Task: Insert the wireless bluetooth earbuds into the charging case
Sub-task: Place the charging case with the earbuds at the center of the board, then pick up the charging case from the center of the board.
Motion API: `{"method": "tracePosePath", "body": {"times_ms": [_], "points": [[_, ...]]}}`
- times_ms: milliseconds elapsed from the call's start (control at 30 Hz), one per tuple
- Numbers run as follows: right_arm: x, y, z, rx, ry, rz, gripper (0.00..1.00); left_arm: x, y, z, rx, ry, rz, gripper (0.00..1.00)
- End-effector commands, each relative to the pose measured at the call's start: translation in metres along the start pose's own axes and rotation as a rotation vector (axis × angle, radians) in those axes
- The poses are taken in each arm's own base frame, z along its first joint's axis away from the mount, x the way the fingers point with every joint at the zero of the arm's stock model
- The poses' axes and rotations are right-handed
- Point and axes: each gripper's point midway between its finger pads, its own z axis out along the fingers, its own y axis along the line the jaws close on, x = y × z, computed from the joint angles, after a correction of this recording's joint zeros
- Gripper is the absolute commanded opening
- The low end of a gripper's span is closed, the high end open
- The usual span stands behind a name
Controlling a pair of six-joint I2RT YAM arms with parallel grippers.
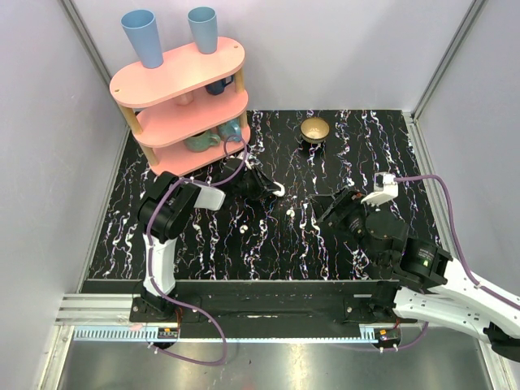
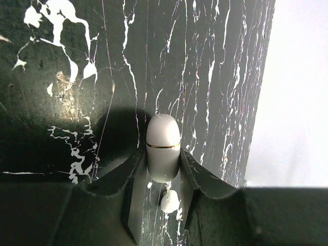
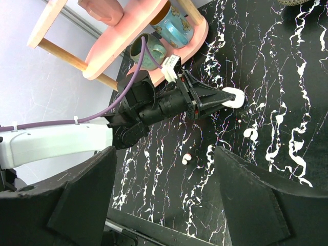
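The white charging case (image 2: 163, 147) is closed, with a gold seam line, and sits pinched between my left gripper's (image 2: 163, 165) fingers just above the black marbled table. It also shows in the top view (image 1: 279, 190) and the right wrist view (image 3: 233, 97). One white earbud (image 1: 290, 212) lies on the table close below the case; it shows in the left wrist view (image 2: 170, 202) and the right wrist view (image 3: 250, 134). The second earbud (image 1: 245, 230) lies further left and nearer, and in the right wrist view (image 3: 186, 158). My right gripper (image 1: 329, 214) is open and empty, right of both earbuds.
A pink three-tier shelf (image 1: 183, 97) with mugs and two blue cups stands at the back left, close behind my left arm. A small gold bowl (image 1: 315, 128) sits at the back centre. The table's right edge meets a white wall (image 2: 297, 102).
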Motion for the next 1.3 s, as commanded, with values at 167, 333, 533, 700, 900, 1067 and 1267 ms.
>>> {"method": "tracePosePath", "body": {"times_ms": [167,333,533,700,900,1067,1267], "points": [[-0.009,0.005,0.001,-0.001,-0.032,0.019,0.84,-0.004,-0.008,-0.007,0.018,0.007,0.043,0.44],[-0.010,0.011,0.000,-0.020,-0.022,0.007,0.85,0.000,0.007,-0.009,-0.069,0.034,0.040,0.64],[-0.007,0.011,0.001,-0.019,-0.011,0.014,0.85,-0.002,0.016,-0.022,-0.145,0.027,0.083,0.70],[-0.005,0.014,0.001,-0.028,-0.002,0.036,0.85,-0.008,0.013,-0.041,-0.178,-0.011,0.157,0.75],[-0.006,0.015,0.000,-0.035,-0.004,0.041,0.85,-0.021,-0.017,-0.074,-0.150,-0.076,0.253,0.75],[0.000,0.012,0.003,-0.025,0.009,0.030,0.85,-0.039,-0.053,-0.120,-0.116,-0.193,0.368,0.76],[0.024,0.012,0.017,-0.012,0.080,-0.090,0.86,-0.040,-0.093,-0.197,-0.030,-0.332,0.495,0.83]]}}
